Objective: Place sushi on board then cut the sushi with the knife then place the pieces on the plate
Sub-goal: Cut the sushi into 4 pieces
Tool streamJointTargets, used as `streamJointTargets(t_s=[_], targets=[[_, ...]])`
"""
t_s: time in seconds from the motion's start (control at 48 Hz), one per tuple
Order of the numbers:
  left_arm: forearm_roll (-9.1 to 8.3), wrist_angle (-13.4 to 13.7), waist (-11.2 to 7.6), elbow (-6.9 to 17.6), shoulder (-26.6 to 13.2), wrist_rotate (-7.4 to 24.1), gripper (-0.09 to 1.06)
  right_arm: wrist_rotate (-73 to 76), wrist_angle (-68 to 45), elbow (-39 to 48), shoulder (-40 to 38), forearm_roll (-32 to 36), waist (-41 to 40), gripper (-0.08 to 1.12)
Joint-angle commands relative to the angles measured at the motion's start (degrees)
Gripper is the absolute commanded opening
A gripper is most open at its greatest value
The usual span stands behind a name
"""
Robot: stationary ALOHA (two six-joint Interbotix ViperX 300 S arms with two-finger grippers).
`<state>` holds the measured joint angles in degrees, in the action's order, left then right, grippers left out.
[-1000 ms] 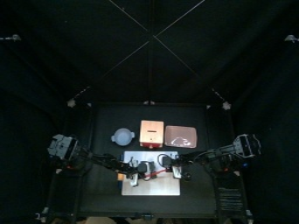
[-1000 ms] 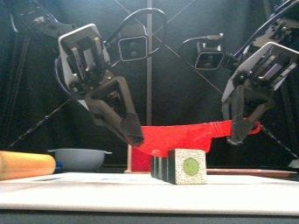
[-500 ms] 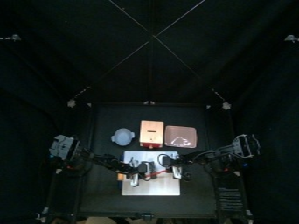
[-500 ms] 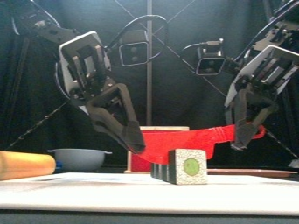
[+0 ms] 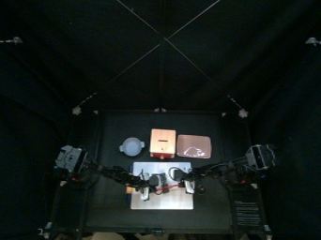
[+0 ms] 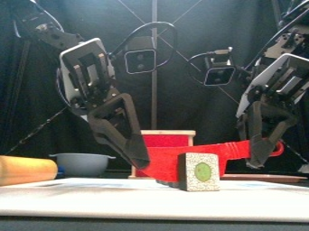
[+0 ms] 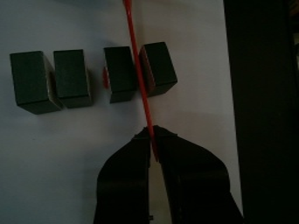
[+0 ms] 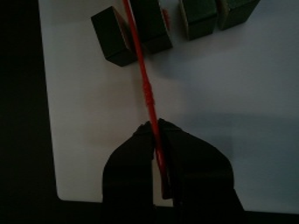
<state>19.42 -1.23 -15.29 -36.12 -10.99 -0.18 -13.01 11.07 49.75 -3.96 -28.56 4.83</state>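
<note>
Lowered, left fingers (image 7: pixel 122 171) and right fingers (image 8: pixel 128 171) both clamp the red knife (image 6: pixel 211 147) over the sushi (image 6: pixel 200 171).

Robotics lab booth: black curtains (image 5: pixel 75 56) around a small black table (image 5: pixel 115 125).

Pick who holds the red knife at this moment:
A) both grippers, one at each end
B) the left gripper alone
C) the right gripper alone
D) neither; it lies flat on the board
A: in each wrist view the red knife runs straight out of that arm's own grip, the left gripper and the right gripper, and passes between blocks of the sushi roll on the white board.
</note>
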Motion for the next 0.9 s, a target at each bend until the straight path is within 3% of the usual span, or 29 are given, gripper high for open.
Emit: streamJointTargets(t_s=[0.021, 0.25, 0.5, 0.896], targets=[[0.26, 0.9, -2.2, 0.9, 0.3, 0.1, 0.46, 0.4, -0.4, -0.4, -0.3, -0.2, -0.6, 0.14], [0.7, 2.7, -2.11, 1.6, -1.1, 0.1, 0.46, 0.4, -0.3, -0.4, 0.8, -0.2, -0.5, 0.14], [0.79, 2.9, -2.11, 1.7, -1.2, 0.1, 0.46, 0.5, 0.0, -0.4, 1.3, -0.2, -0.5, 0.14], [-0.53, 3.1, -1.76, 2.2, 1.8, 0.4, 0.46, 0.4, 0.0, -1.0, -1.8, 0.8, -0.8, 0.14]])
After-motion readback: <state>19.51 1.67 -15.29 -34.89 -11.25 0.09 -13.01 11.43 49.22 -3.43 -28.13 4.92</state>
